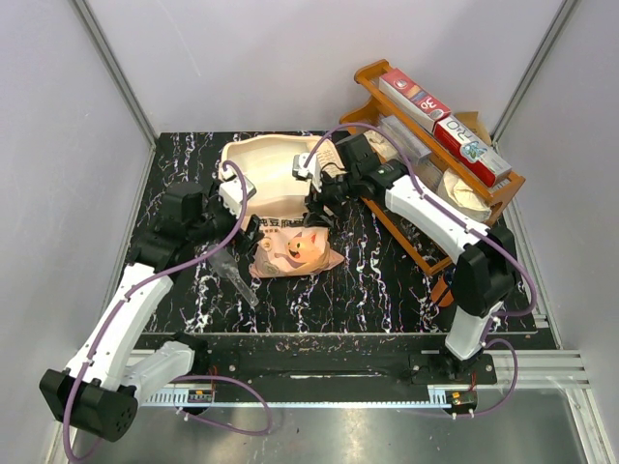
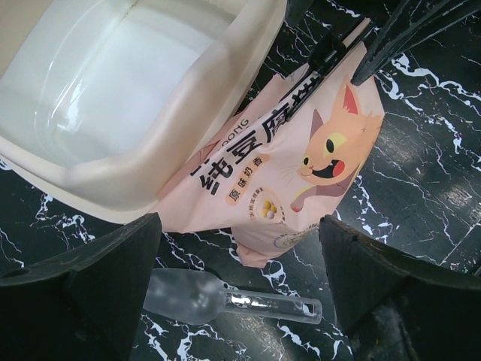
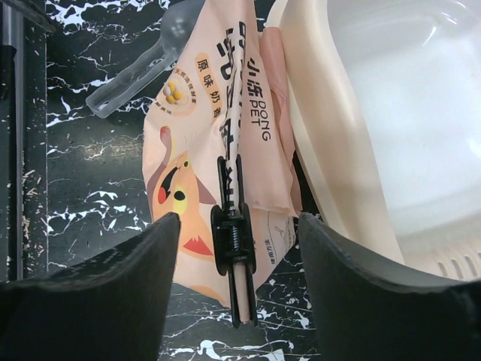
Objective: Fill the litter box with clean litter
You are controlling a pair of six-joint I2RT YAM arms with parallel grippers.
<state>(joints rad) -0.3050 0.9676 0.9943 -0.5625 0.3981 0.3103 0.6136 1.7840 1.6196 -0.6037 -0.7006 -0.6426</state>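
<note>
Litter box (image 1: 259, 159) showing plain cream-beige, glossy inside. Bag (image 1: 295, 249) showing pale pink-orange, carrying black characters and an orange cartoon cat. Black clip (image 3: 233, 226) showing against it. Table (image 1: 387, 290) showing black with white marble veining. Scoop (image 1: 235, 277) reading clear. Rack (image 1: 372, 75) showing orange-brown wood, its boxes (image 1: 416, 97) red and white. Purple cables (image 1: 193, 261) trailing over white-and-black arms (image 1: 126, 319).

Litter box (image 1: 253, 147) sits far-centre on table (image 1: 368, 290); bag (image 1: 295, 249) lies flat at its near side, touching the box. Scoop (image 1: 235, 278) lies on tabletop just near-left of bag. Rack (image 1: 370, 73) stands far right, w/ boxes (image 1: 440, 124) on top.
</note>
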